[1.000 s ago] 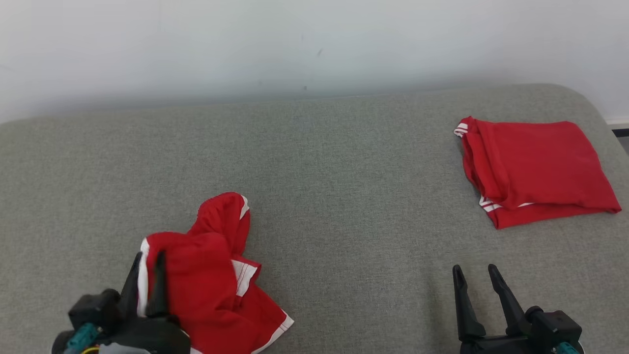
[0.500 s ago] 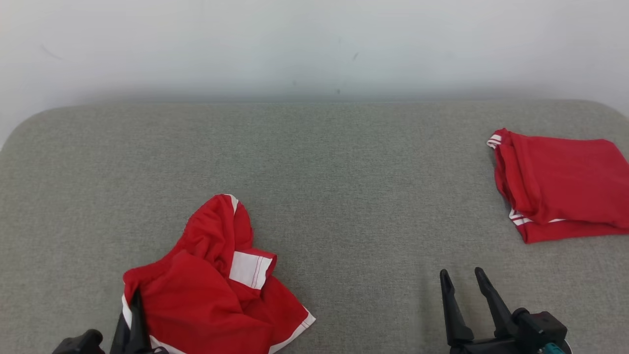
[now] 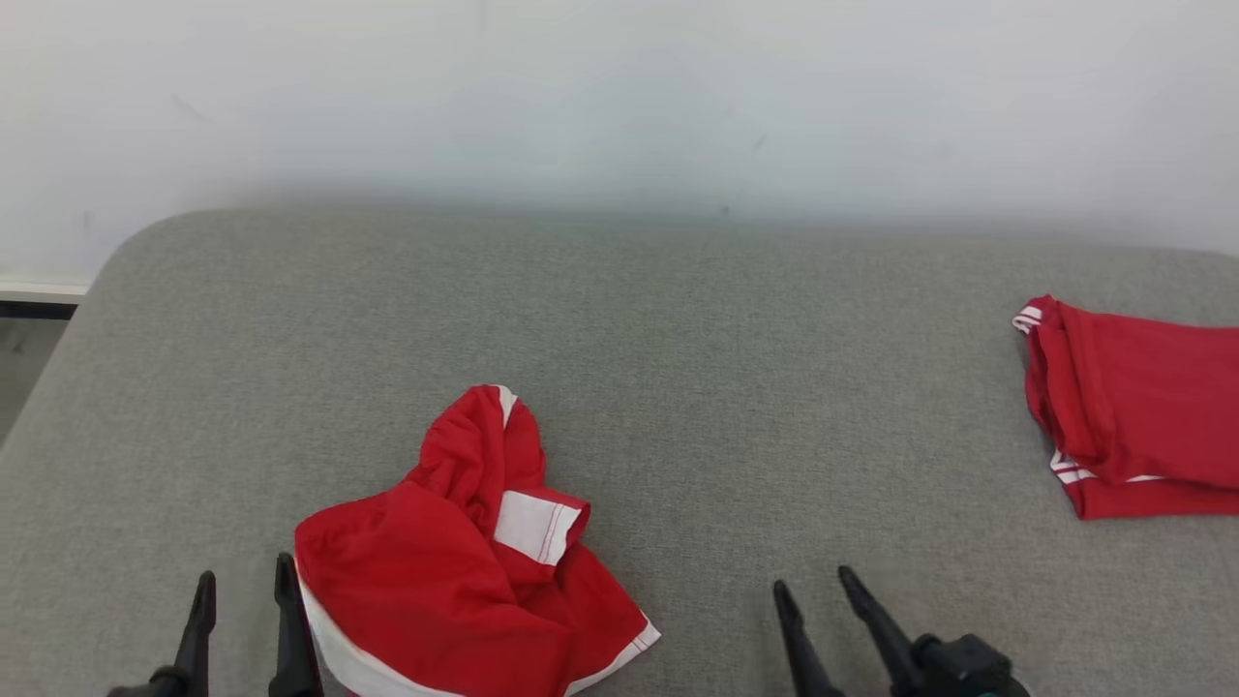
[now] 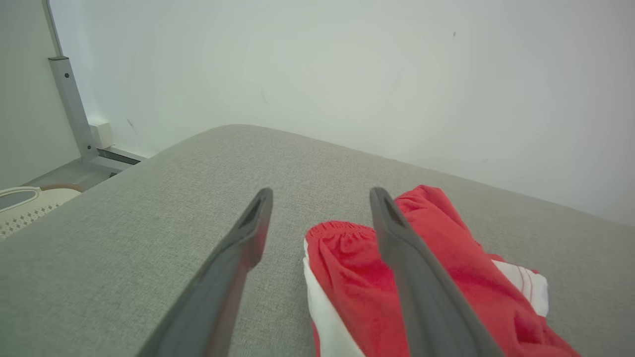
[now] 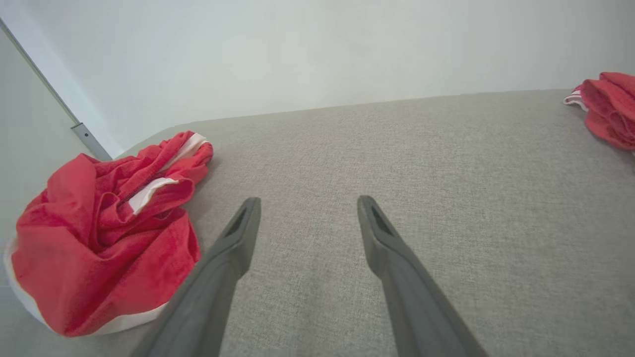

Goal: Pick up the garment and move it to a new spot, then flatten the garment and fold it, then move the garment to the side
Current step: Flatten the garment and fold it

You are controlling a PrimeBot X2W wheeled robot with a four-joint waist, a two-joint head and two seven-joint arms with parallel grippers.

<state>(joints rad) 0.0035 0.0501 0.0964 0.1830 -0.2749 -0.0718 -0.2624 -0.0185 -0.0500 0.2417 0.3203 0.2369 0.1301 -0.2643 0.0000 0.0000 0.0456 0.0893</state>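
Note:
A crumpled red garment (image 3: 455, 581) with white trim lies in a heap near the front of the grey padded surface (image 3: 619, 319). My left gripper (image 3: 244, 576) stands open just to its left, with nothing between the fingers. In the left wrist view the garment (image 4: 446, 233) lies beside and under the right finger of the left gripper (image 4: 321, 193). Further right, my right gripper (image 3: 813, 581) is open over bare fabric. The right wrist view has the right gripper (image 5: 308, 200) apart from the garment (image 5: 99, 238) at its left.
A second red garment (image 3: 1133, 407), folded, lies at the right side of the surface and shows as a folded garment (image 5: 610, 99) in the right wrist view. A pale wall runs behind. The surface's rounded left edge (image 3: 87, 300) drops to the floor; a metal post (image 4: 69, 99) stands there.
The left gripper closed on the garment's edge, then opened and let it go; the heap now lies beside it. The head camera has turned left, shifting everything rightward.

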